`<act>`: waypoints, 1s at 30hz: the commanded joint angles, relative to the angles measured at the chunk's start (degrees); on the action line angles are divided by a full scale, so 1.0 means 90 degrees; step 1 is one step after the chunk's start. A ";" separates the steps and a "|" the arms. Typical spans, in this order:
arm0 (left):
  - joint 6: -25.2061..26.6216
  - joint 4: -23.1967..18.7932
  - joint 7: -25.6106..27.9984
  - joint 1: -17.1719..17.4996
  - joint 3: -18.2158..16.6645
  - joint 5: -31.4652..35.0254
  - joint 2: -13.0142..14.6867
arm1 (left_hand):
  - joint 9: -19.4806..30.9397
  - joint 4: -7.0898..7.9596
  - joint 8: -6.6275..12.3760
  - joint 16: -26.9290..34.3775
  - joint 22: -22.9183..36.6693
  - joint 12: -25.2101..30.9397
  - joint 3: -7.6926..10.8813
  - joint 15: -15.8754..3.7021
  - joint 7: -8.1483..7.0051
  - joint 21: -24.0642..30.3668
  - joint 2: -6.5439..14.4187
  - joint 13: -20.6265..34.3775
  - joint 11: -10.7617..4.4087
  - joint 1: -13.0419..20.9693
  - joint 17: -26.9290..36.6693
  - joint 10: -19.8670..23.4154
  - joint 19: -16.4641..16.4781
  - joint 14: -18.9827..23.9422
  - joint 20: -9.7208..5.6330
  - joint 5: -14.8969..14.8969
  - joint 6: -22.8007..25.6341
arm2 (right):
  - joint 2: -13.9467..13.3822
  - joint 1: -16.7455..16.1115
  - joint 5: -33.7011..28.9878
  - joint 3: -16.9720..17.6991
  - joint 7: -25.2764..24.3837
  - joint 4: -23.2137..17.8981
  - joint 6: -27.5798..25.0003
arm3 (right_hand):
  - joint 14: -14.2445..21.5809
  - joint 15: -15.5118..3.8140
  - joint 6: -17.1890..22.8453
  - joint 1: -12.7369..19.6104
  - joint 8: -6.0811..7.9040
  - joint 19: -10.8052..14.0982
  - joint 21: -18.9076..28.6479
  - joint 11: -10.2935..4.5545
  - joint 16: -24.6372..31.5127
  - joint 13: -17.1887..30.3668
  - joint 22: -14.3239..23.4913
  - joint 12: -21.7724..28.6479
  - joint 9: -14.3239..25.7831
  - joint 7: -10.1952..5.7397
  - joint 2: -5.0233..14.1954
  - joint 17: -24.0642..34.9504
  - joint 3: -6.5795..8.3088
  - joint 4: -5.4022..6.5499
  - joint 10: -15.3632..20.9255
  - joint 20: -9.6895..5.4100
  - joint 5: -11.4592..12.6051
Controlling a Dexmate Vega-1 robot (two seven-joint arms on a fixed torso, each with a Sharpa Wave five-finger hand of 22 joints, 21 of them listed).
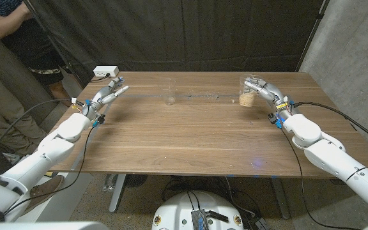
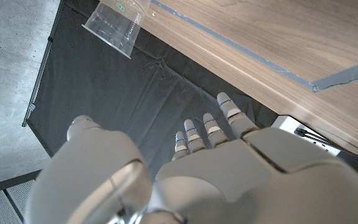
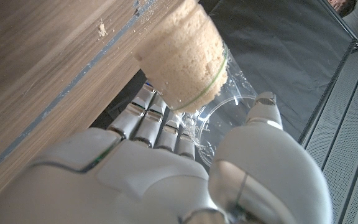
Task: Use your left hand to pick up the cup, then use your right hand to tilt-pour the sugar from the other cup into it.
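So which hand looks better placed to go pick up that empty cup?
The left hand: it hangs open beside the empty cup with nothing in it, while the right hand is wrapped around the sugar cup.

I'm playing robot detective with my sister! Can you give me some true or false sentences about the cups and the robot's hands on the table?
1. The right hand is wrapped around the cup with sugar. True.
2. The left hand is holding the empty cup. False: the empty cup stands alone on the table, apart from the left hand, which holds nothing.
3. The sugar cup is lifted high above the table. True: the right hand holds it up off the wood.
4. Some loose grains of sugar lie on the table near the sugar cup. True.
5. The empty cup lies on its side. False: it stands upright.
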 commanded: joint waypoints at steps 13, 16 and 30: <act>-0.0527 0.1082 -0.0190 -0.0762 0.0380 0.0458 -0.0356 | 0.0009 -0.0029 0.0024 0.0033 0.0014 0.0045 -0.0100 -0.0259 0.0016 0.0015 -0.0041 -0.0021 -0.0044 0.0073 0.0014 0.0040 -0.0014 0.0053 -0.0022 0.0070 -0.0013 | -0.0088 -0.0407 -0.0109 0.0166 -0.0291 -0.0374 -0.0033 | 0.0073 -0.1112 0.0081 0.0013 0.0055 -0.0008 0.0005 0.0005 -0.0017 0.0054 0.0021 0.0060 0.0019 0.0003 0.0071 0.0037 0.0044 -0.0008 0.0051 -0.0607 -0.0013; -0.0537 0.1137 -0.0136 -0.0837 0.0449 0.0600 -0.0384 | 0.0009 -0.0035 0.0022 0.0028 0.0014 0.0050 -0.0107 -0.0250 0.0029 0.0011 -0.0044 -0.0026 -0.0051 0.0088 0.0013 0.0046 -0.0028 0.0038 -0.0017 0.0078 -0.0023 | -0.0120 -0.0444 -0.0125 0.0194 -0.0306 -0.0428 -0.0041 | 0.0076 -0.1113 0.0085 0.0011 0.0055 -0.0010 0.0003 0.0020 -0.0021 0.0058 0.0021 0.0064 0.0020 0.0003 0.0071 0.0041 0.0045 -0.0008 0.0055 -0.0605 -0.0014; -0.0441 0.1431 -0.0154 -0.1198 0.0694 0.0985 -0.0506 | 0.0012 -0.0061 0.0044 0.0028 0.0018 0.0049 -0.0118 -0.0250 0.0061 0.0002 -0.0022 -0.0050 -0.0038 0.0160 0.0008 0.0018 -0.0070 0.0024 -0.0016 0.0109 0.0011 | -0.0126 -0.0491 -0.0197 0.0252 -0.0352 -0.0502 0.0037 | 0.0081 -0.1115 0.0097 0.0014 0.0052 -0.0008 -0.0002 0.0010 -0.0050 0.0088 0.0021 0.0083 0.0026 -0.0003 0.0070 0.0064 0.0052 -0.0016 0.0053 -0.0608 -0.0016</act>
